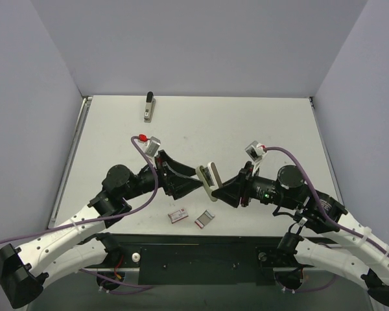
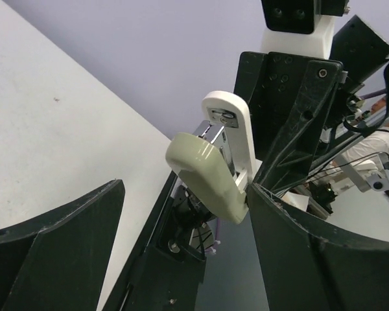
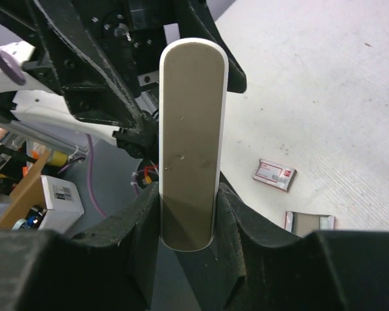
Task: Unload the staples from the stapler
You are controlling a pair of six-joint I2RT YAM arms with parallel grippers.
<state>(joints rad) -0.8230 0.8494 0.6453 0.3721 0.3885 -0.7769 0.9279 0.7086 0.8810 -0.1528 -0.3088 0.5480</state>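
Pinched in right gripper [image 1: 218,188], aloft mid-table: beige-white stapler body [image 1: 209,178], cover hinged open. Spread wide just beside it: left gripper [image 1: 196,184]. Far left on table [image 1: 246,123], well apart: slim grey bar [image 1: 149,107], black-tipped. No loose staples seen; unloading judged unfinished.

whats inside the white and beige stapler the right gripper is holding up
The stapler, clamped in the right gripper, stands partly open. A shiny metal channel shows between its beige top and white base. Whether staples sit in it cannot be seen, since the beige top covers most of it.

Red-and-white box [image 1: 177,215], grey box [image 1: 204,219], table [image 1: 259,123] beyond open
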